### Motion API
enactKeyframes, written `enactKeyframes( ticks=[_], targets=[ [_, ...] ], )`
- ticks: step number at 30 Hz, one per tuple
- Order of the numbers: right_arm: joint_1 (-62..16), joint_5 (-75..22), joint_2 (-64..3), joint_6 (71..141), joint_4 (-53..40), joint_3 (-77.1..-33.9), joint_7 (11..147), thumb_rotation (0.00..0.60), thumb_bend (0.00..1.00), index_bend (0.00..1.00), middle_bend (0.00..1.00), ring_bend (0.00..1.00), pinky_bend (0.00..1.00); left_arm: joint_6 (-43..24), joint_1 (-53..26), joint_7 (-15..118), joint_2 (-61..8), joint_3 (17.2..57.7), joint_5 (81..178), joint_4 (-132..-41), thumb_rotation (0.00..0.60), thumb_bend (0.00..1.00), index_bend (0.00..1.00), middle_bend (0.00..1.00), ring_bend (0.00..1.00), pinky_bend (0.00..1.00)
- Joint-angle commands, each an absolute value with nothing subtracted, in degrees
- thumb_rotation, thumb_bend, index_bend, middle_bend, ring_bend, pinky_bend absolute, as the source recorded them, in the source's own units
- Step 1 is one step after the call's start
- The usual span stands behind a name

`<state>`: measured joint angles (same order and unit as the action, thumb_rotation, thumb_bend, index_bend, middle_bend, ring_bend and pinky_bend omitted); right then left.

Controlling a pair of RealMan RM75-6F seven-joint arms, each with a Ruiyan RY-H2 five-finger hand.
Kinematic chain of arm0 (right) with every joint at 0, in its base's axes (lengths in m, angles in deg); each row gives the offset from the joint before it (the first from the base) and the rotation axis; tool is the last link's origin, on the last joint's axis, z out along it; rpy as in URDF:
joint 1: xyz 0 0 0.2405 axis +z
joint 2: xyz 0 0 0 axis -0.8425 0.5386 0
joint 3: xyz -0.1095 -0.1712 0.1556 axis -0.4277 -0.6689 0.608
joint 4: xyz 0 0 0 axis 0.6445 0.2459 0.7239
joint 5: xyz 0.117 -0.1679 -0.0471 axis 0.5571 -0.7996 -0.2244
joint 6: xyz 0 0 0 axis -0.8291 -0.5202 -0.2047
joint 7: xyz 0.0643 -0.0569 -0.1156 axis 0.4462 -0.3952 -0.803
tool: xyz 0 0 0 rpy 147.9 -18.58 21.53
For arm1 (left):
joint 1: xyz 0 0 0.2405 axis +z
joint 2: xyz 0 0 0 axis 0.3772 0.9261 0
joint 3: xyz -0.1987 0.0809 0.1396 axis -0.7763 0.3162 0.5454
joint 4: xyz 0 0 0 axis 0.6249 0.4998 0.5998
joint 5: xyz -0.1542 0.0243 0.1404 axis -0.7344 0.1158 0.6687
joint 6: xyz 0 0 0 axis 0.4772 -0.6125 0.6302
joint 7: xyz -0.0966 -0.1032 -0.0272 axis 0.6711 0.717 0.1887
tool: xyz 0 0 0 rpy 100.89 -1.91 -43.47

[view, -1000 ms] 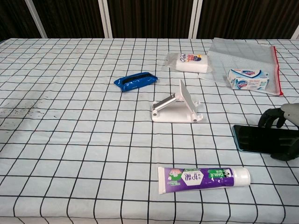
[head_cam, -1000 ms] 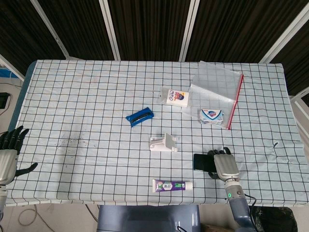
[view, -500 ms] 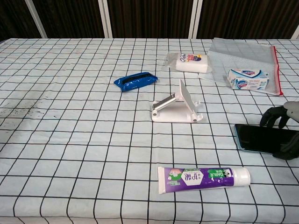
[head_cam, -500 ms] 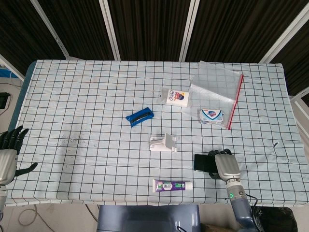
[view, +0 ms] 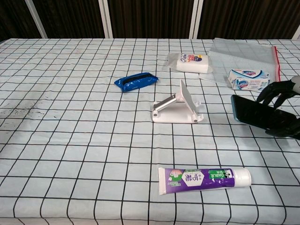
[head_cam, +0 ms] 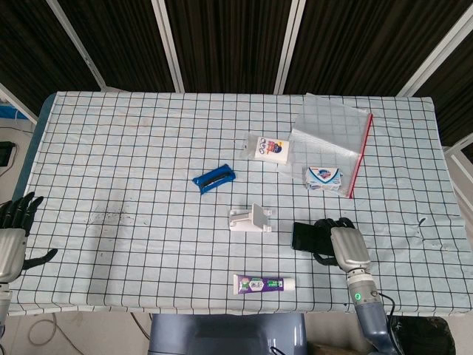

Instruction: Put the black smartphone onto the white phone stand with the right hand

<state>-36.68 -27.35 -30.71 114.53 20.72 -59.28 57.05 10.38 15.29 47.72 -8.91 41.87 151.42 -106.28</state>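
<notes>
The black smartphone [head_cam: 304,237] [view: 253,115] hangs above the cloth, tilted, gripped by my right hand [head_cam: 342,241] [view: 283,112] along its right part. The white phone stand [head_cam: 250,220] [view: 180,106] sits on the checked cloth to the left of the phone, its backrest plate sloping up; a gap separates phone and stand. My left hand [head_cam: 13,233] rests at the table's left edge with fingers spread, holding nothing; it shows only in the head view.
A purple toothpaste tube [head_cam: 264,284] [view: 205,178] lies in front of the stand. A blue packet [head_cam: 213,177] [view: 136,81] lies behind it on the left. A boxed item [head_cam: 268,149], a soap pack [head_cam: 324,177] and a zip bag [head_cam: 330,132] lie at the back right.
My right hand has lifted the phone off the cloth and carried it slightly left and away from me, toward the stand. The left hand has not moved.
</notes>
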Motion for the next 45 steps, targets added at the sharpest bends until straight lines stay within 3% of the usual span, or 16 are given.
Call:
enactKeyframes(
  ticks=[1, 6, 13, 27, 37, 45],
  targets=[
    [-37.36, -28.21, -30.18, 114.58, 21.44, -56.85, 63.58, 0.6, 0.5, 0.51, 0.56, 0.34, 0.2, 10.34, 15.28, 47.73, -8.91, 41.87, 151.37, -106.27, 0.6, 0.0, 0.0, 0.0, 0.0, 0.0],
    [-38.01, -25.78, -29.82, 112.95, 23.42, -52.63, 74.67, 0.6, 0.49, 0.51, 0.55, 0.34, 0.21, 10.28, 15.31, 47.75, -8.92, 41.88, 151.27, -106.42, 0.6, 0.0, 0.0, 0.0, 0.0, 0.0],
    [-37.06, -29.2, -28.24, 105.29, 21.88, -49.26, 93.45, 0.6, 0.48, 0.51, 0.55, 0.33, 0.21, 10.15, 15.28, 47.32, -9.11, 41.75, 150.84, -106.35, 0.6, 0.0, 0.0, 0.0, 0.0, 0.0],
    [-33.4, -40.38, -31.77, 100.24, 9.36, -48.88, 117.71, 0.6, 0.48, 0.51, 0.55, 0.33, 0.21, 9.96, 15.18, 45.69, -10.03, 41.17, 149.36, -106.4, 0.6, 0.0, 0.0, 0.0, 0.0, 0.0],
    [-29.03, -46.09, -40.02, 102.3, -2.87, -49.46, 128.21, 0.6, 0.48, 0.51, 0.55, 0.33, 0.21, 9.54, 14.98, 45.19, -10.34, 40.5, 147.89, -106.52, 0.6, 0.0, 0.0, 0.0, 0.0, 0.0],
    [-27.37, -48.08, -42.71, 103.17, -6.62, -51.3, 133.15, 0.6, 0.48, 0.51, 0.55, 0.33, 0.21, 9.03, 14.79, 44.86, -10.52, 40.47, 147.4, -106.55, 0.6, 0.0, 0.0, 0.0, 0.0, 0.0]
  ],
)
